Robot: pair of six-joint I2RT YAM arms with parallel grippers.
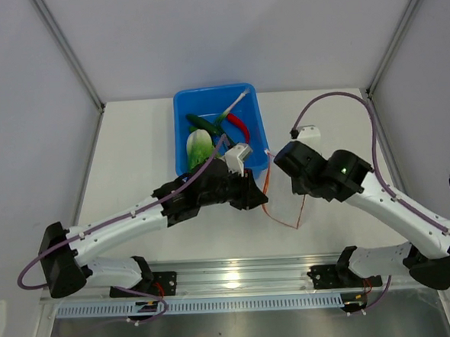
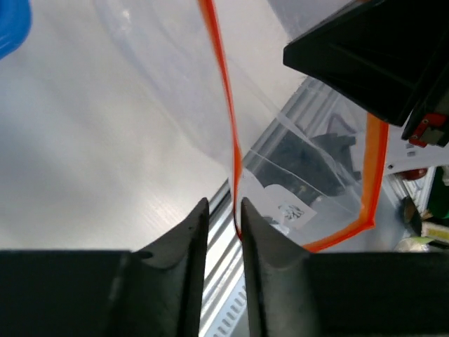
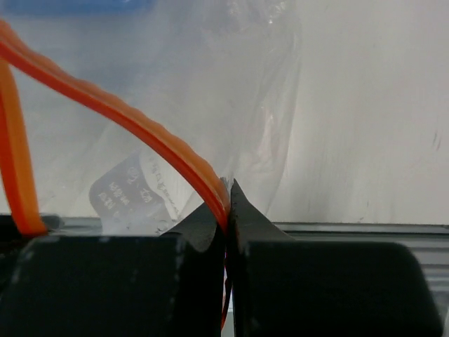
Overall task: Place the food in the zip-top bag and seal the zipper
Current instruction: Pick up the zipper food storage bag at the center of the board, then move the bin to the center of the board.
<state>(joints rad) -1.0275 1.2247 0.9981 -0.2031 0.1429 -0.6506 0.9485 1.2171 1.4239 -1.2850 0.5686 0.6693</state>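
The clear zip-top bag (image 1: 282, 207) hangs between my two grippers over the table's middle, its mouth open. Its orange-red zipper (image 1: 280, 217) loops below them. My right gripper (image 1: 301, 194) is shut on the zipper strip (image 3: 161, 144), seen pinched at its tips (image 3: 226, 188). My left gripper (image 1: 260, 200) is open by a narrow gap (image 2: 224, 203); the zipper (image 2: 226, 105) runs down against its right finger's tip. The food lies in the blue bin: a cabbage head (image 1: 199, 147), dark green pods (image 1: 203, 122), a red chili (image 1: 239, 125), a whitish stalk (image 1: 236, 103). The bag holds no food.
The blue bin (image 1: 258, 128) stands at the back centre, just behind both grippers. The white housing on my right wrist shows to its right. A metal rail (image 1: 239, 274) runs along the near edge. Grey walls close in the table's sides.
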